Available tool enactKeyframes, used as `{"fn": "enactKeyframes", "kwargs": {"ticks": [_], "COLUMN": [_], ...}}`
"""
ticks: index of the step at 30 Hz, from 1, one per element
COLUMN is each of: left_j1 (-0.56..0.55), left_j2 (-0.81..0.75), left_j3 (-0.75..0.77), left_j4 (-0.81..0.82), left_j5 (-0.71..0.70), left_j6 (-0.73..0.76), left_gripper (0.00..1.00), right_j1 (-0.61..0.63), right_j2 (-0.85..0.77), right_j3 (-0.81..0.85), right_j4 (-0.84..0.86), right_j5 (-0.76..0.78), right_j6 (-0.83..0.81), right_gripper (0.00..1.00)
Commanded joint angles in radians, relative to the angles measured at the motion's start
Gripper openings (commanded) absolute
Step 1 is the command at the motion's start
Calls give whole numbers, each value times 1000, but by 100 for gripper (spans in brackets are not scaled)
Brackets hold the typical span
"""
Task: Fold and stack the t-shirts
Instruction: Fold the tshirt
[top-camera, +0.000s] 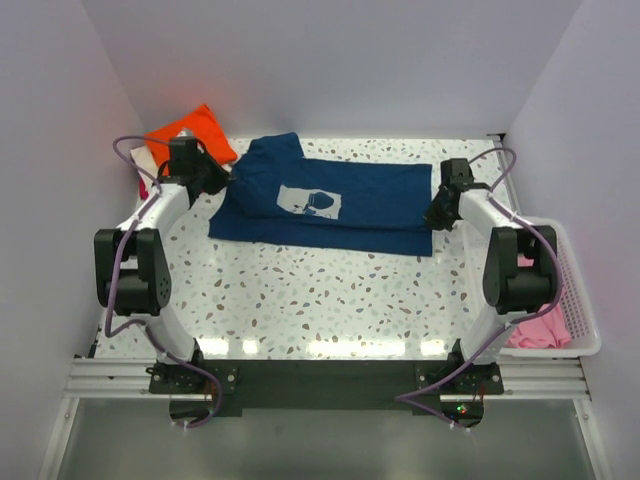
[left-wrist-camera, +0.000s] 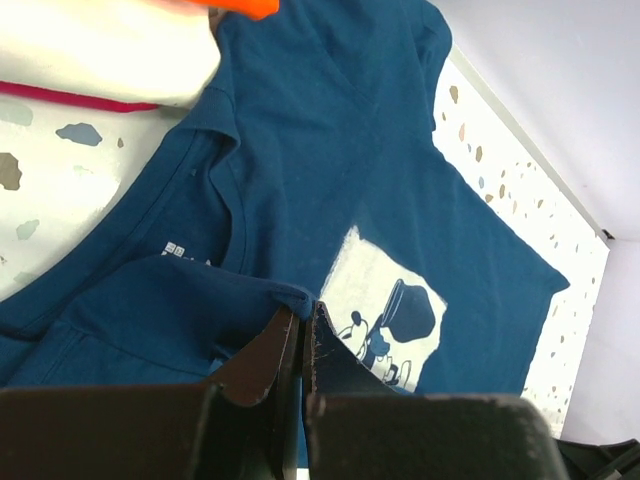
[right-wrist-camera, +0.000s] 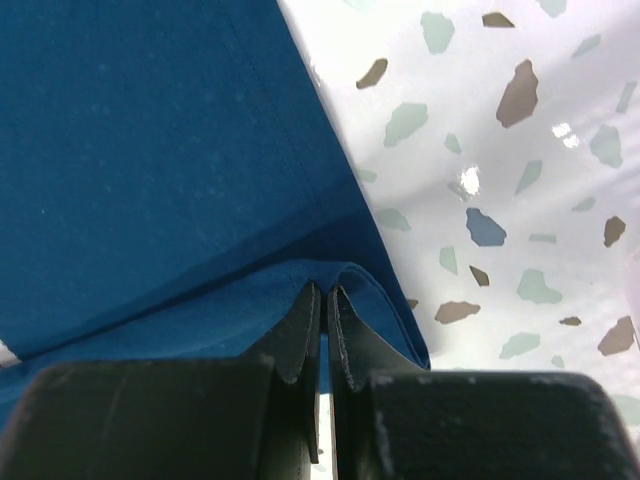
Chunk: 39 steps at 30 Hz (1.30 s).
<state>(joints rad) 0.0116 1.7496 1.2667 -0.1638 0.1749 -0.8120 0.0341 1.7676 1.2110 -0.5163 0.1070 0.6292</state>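
A navy blue t-shirt (top-camera: 360, 200) with a pale chest print (top-camera: 312, 202) lies spread across the back of the table. My left gripper (top-camera: 222, 180) is shut on a fold of its cloth near the collar; the left wrist view shows the pinch (left-wrist-camera: 300, 312) beside the print (left-wrist-camera: 390, 318). My right gripper (top-camera: 436, 215) is shut on the shirt's hem at its right end, and the right wrist view shows the fold (right-wrist-camera: 327, 285) raised over the cloth (right-wrist-camera: 150, 150). An orange t-shirt (top-camera: 192, 128) lies at the back left. A pink t-shirt (top-camera: 540, 330) lies in the basket.
A white slotted basket (top-camera: 580, 290) stands at the table's right edge. In the left wrist view, cream cloth (left-wrist-camera: 110, 50) with a magenta edge (left-wrist-camera: 70, 96) lies under the orange one. White walls close in the back and sides.
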Motion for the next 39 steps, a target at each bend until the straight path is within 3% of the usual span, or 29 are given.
{"fn": "enactKeyframes", "kwargs": {"ticks": [1, 17, 21, 22, 24, 25, 27, 32, 39], "left_j1": [-2, -2, -2, -1, -2, 1, 1, 2, 2], "left_j2": [13, 212, 258, 258, 245, 235, 194, 59, -223], "left_j3": [51, 200, 243, 252, 257, 250, 243, 126, -237], "left_j4": [55, 102, 127, 129, 133, 133, 113, 43, -31], "left_j5": [0, 34, 93, 103, 112, 104, 91, -34, -225], "left_j6": [-7, 16, 34, 39, 60, 68, 77, 82, -30], "left_gripper": [0, 0, 16, 28, 40, 48, 53, 59, 49], "right_j1": [-13, -25, -28, -26, -26, -28, -28, 1, 136], "right_j2": [23, 177, 175, 167, 133, 119, 76, -39, -169], "right_j3": [48, 177, 183, 180, 170, 165, 157, 50, -112], "right_j4": [24, 24, 13, 13, 6, 2, -14, -5, 24], "right_j5": [-6, -23, -21, -21, -13, -10, -1, 10, 46], "right_j6": [9, 3, -3, -5, -11, -11, -17, -17, 7], "right_gripper": [0, 1, 20, 30, 41, 54, 61, 62, 60]}}
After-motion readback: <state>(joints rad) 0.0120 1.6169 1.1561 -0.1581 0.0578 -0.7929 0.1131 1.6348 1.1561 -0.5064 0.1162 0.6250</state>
